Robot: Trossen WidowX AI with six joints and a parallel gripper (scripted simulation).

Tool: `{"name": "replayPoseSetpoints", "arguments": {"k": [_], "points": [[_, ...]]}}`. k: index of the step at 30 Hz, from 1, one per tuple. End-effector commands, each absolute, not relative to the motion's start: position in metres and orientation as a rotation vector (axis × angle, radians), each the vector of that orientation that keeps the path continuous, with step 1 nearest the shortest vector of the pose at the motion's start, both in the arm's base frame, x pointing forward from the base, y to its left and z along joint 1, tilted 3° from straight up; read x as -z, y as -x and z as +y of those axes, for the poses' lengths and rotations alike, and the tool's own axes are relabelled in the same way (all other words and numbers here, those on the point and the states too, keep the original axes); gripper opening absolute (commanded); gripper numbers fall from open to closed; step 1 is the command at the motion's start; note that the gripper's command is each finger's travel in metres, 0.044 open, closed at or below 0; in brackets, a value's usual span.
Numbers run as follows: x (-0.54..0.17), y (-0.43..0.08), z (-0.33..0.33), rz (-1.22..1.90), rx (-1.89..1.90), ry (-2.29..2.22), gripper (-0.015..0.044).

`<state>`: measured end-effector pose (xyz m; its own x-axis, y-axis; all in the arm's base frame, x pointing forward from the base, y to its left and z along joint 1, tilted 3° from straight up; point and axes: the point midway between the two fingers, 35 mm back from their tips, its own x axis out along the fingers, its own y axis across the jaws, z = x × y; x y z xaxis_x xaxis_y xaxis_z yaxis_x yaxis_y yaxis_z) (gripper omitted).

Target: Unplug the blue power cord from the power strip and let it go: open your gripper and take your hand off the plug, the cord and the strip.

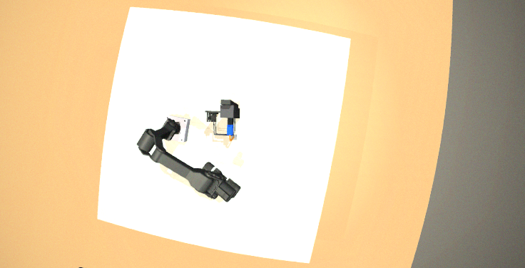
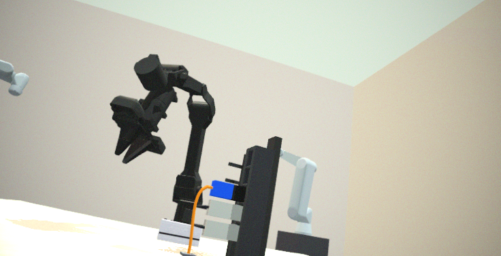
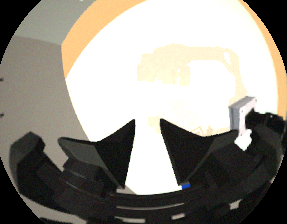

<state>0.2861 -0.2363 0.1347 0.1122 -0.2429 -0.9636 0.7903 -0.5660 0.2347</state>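
My black parallel-jaw gripper [image 2: 135,154] hangs in the air above the bright white table [image 1: 293,156], its fingers [image 2: 122,146] pointing down and drawn partway together, a narrow wedge of gap between them and nothing held in it. In the wrist view that gap frames only glowing table surface, with a tiny speck of blue at the lower edge of the right finger. Beyond the fingers, well apart from them, stands the tall dark upright power strip [image 2: 257,198], rising from the table. The blue block-shaped plug [image 2: 222,188] is seated in the strip's side face, its black neck against the dark body, and a thin orange cord [image 2: 195,216] curves out of its free end and drops to the table. Two pale grey plugs [image 2: 220,219] sit stacked directly beneath the blue one. Behind the strip my own black arm [image 2: 196,156] rises from its pale grey base block [image 2: 178,233]. Farther back, a light grey second arm [image 2: 301,191] stands on a dark box.
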Motion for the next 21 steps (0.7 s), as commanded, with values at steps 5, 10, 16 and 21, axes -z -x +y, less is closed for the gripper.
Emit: {"name": "replayPoseSetpoints", "arguments": {"k": [5,10,16,21], "points": [[-0.137,-0.316,-0.099,1.091,1.317,-1.326,0.016],[-0.139,-0.314,-0.063,1.218,1.25,-1.247,0.016],[-0.139,-0.314,-0.063,1.218,1.25,-1.247,0.016],[-0.139,-0.314,-0.063,1.218,1.25,-1.247,0.016]]}}
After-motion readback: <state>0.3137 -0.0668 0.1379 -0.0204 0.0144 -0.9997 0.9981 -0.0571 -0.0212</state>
